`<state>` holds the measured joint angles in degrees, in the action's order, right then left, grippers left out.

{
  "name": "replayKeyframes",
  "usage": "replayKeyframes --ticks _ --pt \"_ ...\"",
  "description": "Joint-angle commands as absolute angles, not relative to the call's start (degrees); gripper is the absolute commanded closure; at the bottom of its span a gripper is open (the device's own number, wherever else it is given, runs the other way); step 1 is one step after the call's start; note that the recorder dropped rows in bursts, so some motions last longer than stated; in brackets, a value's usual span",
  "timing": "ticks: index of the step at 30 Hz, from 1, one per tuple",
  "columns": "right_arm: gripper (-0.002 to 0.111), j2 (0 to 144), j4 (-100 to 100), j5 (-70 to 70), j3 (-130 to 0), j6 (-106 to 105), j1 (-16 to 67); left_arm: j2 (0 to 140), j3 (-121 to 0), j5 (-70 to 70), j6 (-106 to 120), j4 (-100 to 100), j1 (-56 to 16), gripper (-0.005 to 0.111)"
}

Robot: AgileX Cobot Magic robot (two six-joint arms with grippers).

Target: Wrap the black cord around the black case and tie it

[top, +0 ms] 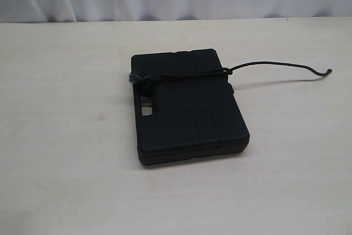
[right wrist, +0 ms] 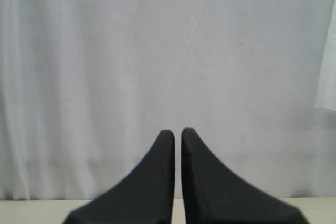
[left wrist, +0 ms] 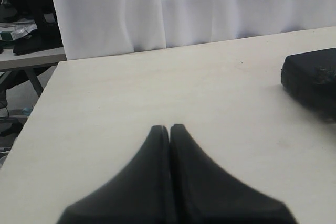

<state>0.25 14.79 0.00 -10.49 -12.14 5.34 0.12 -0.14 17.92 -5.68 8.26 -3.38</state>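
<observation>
black cord [top: 275,65] crosses the black case [top: 187,108], seemingly knotted at its edge (tail trailing loose), so the left gripper [left wrist: 169,128] and right gripper [right wrist: 177,132] wait clear, jaws together, empty.

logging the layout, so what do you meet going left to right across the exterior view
flat rectangular matte black plastic case → loose tail of the thin black braided cord

left fingers [left wrist: 149,182]: matte black, tapered | right fingers [right wrist: 210,182]: matte black, tapered
</observation>
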Motion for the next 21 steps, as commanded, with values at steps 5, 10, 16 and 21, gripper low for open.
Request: replayKeyframes --ticks 5,10,16,21 --pt "0.104 0.0 0.66 -6.71 -2.73 -2.18 5.46 0.0 0.0 17.71 -6.0 8.28 -3.72 0.107" --pt "0.104 0.0 -2.87 -10.71 0.0 1.7 5.46 0.0 0.0 17.71 -6.0 8.28 -3.72 0.107" --pt "0.104 0.0 -6.17 -7.48 0.0 1.82 5.46 0.0 0.0 17.71 -6.0 8.28 -3.72 0.107" --pt "0.104 0.0 -6.88 2.83 0.0 1.82 5.46 0.0 0.0 17.71 -6.0 8.28 -3.72 0.107"
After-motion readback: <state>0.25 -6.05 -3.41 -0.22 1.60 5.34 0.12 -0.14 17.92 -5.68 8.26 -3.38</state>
